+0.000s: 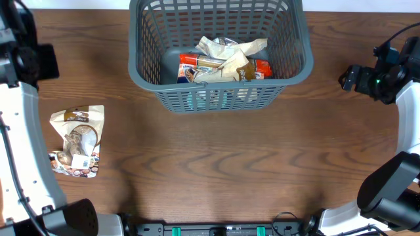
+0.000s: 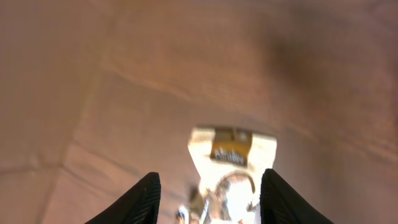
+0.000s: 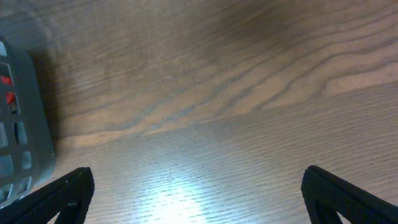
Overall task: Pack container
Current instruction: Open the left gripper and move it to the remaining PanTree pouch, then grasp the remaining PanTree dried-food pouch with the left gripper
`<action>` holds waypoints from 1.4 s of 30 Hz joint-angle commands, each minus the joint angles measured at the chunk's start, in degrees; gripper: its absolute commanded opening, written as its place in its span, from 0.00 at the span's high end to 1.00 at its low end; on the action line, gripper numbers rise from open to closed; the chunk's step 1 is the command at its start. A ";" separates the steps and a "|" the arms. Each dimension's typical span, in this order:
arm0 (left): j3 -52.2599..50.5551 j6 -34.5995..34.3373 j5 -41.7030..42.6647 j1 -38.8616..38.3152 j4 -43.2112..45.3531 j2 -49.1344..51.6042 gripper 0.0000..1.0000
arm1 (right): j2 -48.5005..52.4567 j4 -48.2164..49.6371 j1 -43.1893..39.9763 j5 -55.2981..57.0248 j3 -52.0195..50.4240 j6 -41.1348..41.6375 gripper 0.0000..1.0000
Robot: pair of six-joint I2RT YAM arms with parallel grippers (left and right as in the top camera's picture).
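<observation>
The step in hand looks like fetching the pouch [image 1: 77, 141], which lies flat on the table [image 1: 216, 170] at 9 o'clock, well apart from the basket [image 1: 220, 98] at 12 o'clock. To do it well, I would lower straight down with the fingers straddling the pouch's narrow width. The grip should close on the crinkled body, not the thin sealed edge, and the lift should clear the thick rim before release. Several packets [image 1: 226, 62] already lie on the basket floor, so the bare left part seems the best spot. The left gripper [image 2: 210, 193] hangs above the pouch, its jaws spread and holding nothing. The right gripper [image 3: 199, 199] sits near 3 o'clock over bare wood just beside the basket's corner, jaws wide apart and empty.
</observation>
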 commanded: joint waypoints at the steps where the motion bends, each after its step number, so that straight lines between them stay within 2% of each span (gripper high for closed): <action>1: -7.04 -1.11 1.49 0.28 0.59 -0.59 0.56 | -0.26 0.37 0.83 0.13 -0.24 -0.81 0.01; 10: -30.86 -0.92 4.72 0.28 10.88 -11.82 0.56 | -0.26 0.37 0.83 0.13 -0.26 -0.76 0.01; 14: -38.88 -0.85 4.92 0.61 11.02 -16.06 0.50 | -0.26 0.37 0.83 0.11 -0.24 -0.74 0.01; 21: -50.64 0.63 4.92 5.53 14.27 -15.13 0.43 | -0.26 0.37 0.83 0.11 -0.24 -0.61 0.01; 25: -52.81 1.14 4.94 7.96 19.26 -14.12 0.33 | -0.26 0.39 0.83 0.11 -0.26 -0.59 0.01; 32: -52.81 10.38 6.27 8.74 22.40 -13.40 0.18 | -0.26 0.37 0.83 0.07 -0.24 -0.37 0.01; 38: -52.78 18.32 9.92 8.74 23.96 -7.89 0.16 | -0.26 0.33 0.85 0.09 -0.24 -0.37 0.01; 42: -52.78 18.86 10.34 8.74 27.06 -3.13 0.16 | -0.26 0.00 0.85 0.09 -0.24 -0.37 0.01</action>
